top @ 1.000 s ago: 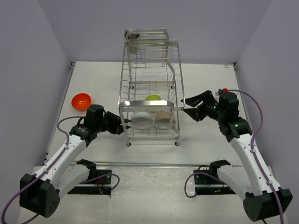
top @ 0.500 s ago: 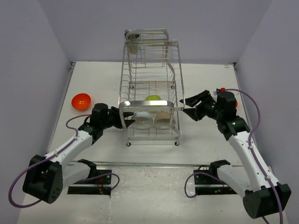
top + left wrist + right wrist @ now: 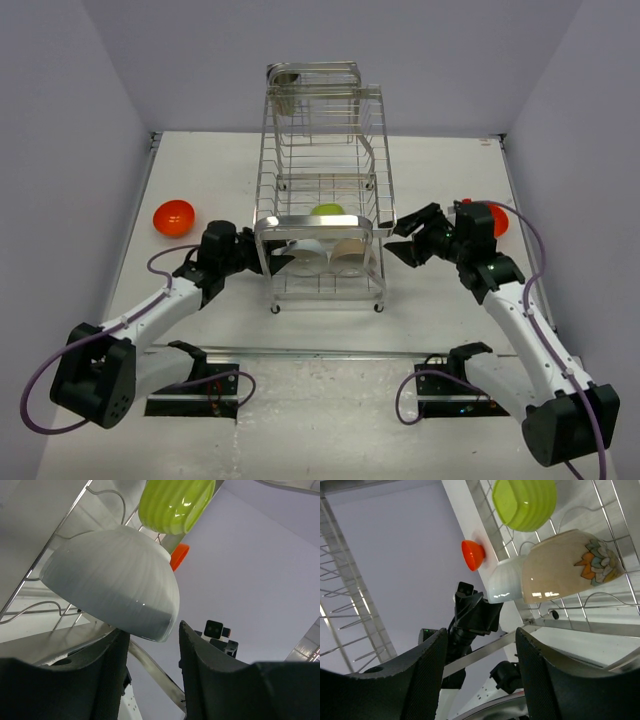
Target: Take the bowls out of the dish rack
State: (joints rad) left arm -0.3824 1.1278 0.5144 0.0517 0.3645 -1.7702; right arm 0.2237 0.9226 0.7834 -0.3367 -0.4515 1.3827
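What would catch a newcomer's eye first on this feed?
The tall chrome dish rack stands in the middle of the table, with the white bowl, beige bowl and lime-green bowl low inside it. The left gripper and right gripper flank it, both open. One orange bowl lies far left, a second orange bowl far right.

white bowl (image 3: 115,590) ribbed | lime-green bowl (image 3: 175,502) ribbed | beige bowl (image 3: 570,565) orange-and-teal leaf motif | orange bowl (image 3: 173,216) plain | dish rack (image 3: 320,150) chrome
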